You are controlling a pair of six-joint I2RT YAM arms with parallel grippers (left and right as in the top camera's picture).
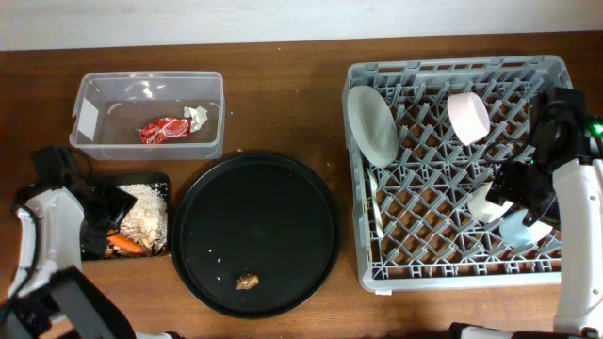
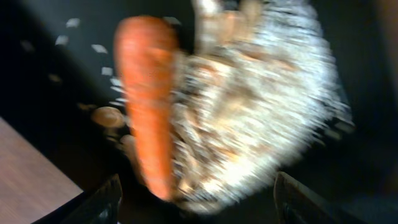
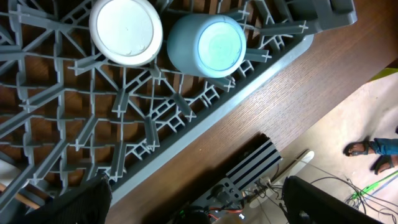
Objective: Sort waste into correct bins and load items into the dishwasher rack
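Observation:
My left gripper (image 1: 105, 212) (image 2: 199, 205) is open and empty, low over the shallow black tray (image 1: 141, 176). The tray holds the orange carrot (image 1: 124, 244) (image 2: 146, 106) and a heap of pale rice crumbs (image 1: 146, 202) (image 2: 249, 112). The clear tub (image 1: 151, 149) holds the red wrapper (image 1: 162, 130) and the white paper (image 1: 198, 117). A small brown lump (image 1: 248, 280) lies on the round black tray (image 1: 188, 226). The grey rack (image 1: 452, 268) (image 3: 205, 121) holds the plate (image 1: 370, 122), pink bowl (image 1: 468, 116), white fork (image 1: 375, 202), cream cup (image 1: 488, 202) (image 3: 126, 28) and light-blue cup (image 1: 521, 231) (image 3: 211, 43). My right gripper (image 1: 528, 193) (image 3: 199, 205) is open and empty above the rack's front right corner. I see no chopstick.
A few rice crumbs lie on the round black tray. The table's front edge runs just beyond the rack in the right wrist view, with cables and floor past it. Bare wood (image 1: 283, 94) lies between the tub and the rack.

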